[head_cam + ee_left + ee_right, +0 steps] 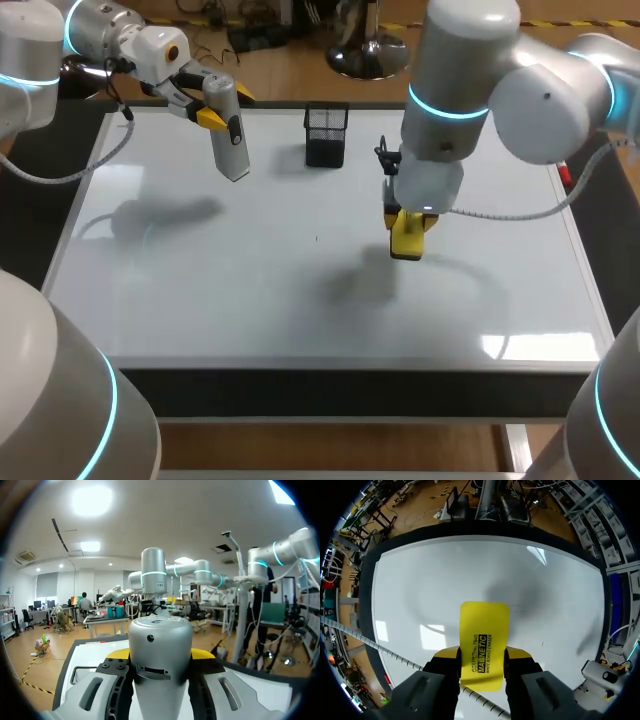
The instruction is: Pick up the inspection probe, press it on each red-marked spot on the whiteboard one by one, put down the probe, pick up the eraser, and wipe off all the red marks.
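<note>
The silver inspection probe (229,130) hangs tilted above the whiteboard's (250,270) far left part, with my left gripper (213,108) shut on its upper body. In the left wrist view the probe (160,655) stands between the yellow-tipped fingers (120,654), its rounded end pointing away from the wrist. My right gripper (408,222) is shut on the yellow eraser (407,238), held just above the board right of its middle. The right wrist view has the eraser (484,642) clamped between both fingers (448,655), over bare white board. No red marks show on the whiteboard.
A black mesh pen cup (326,134) stands at the board's far middle. A red thing (565,176) lies by the board's right edge. A tiny dark speck (316,238) sits near the board's middle.
</note>
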`<state>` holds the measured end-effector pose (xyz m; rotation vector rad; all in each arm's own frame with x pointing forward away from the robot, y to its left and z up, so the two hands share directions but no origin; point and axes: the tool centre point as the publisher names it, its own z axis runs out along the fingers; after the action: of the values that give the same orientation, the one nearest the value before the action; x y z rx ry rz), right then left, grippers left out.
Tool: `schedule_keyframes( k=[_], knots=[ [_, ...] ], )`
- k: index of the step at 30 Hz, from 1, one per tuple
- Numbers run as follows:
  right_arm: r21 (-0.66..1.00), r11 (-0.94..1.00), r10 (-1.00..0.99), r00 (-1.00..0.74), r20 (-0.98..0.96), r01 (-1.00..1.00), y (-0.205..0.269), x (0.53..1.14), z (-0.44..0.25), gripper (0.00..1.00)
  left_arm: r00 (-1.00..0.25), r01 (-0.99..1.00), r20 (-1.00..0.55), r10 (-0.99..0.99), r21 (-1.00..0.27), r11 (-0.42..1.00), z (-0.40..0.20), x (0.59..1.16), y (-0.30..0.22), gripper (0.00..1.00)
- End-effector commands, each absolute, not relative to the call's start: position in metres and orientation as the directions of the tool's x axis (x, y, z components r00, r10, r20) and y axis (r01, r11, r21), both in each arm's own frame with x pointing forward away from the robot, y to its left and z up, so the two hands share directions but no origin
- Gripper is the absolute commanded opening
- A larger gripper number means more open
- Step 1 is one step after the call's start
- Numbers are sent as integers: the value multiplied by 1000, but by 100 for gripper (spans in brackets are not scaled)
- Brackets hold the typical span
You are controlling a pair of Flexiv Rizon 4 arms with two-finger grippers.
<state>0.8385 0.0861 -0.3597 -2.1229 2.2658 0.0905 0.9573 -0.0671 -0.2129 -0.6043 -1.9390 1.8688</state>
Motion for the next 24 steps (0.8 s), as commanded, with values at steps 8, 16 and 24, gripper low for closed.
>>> schedule_keyframes(
  k=[8,16,24],
  knots=[
    [19,52,-997,-53,-60,-998,85,839,-361,0,-832,43,-24,554,-999,22,-213,959,-67,0],
    [10,10,-996,-11,-84,-1000,84,882,-370,0,-832,43,-24,554,-999,22,-213,959,-67,0],
    [4,11,-998,-11,-58,-1000,73,950,-376,0,-832,43,-24,554,-999,22,-213,959,-67,0]
  ],
)
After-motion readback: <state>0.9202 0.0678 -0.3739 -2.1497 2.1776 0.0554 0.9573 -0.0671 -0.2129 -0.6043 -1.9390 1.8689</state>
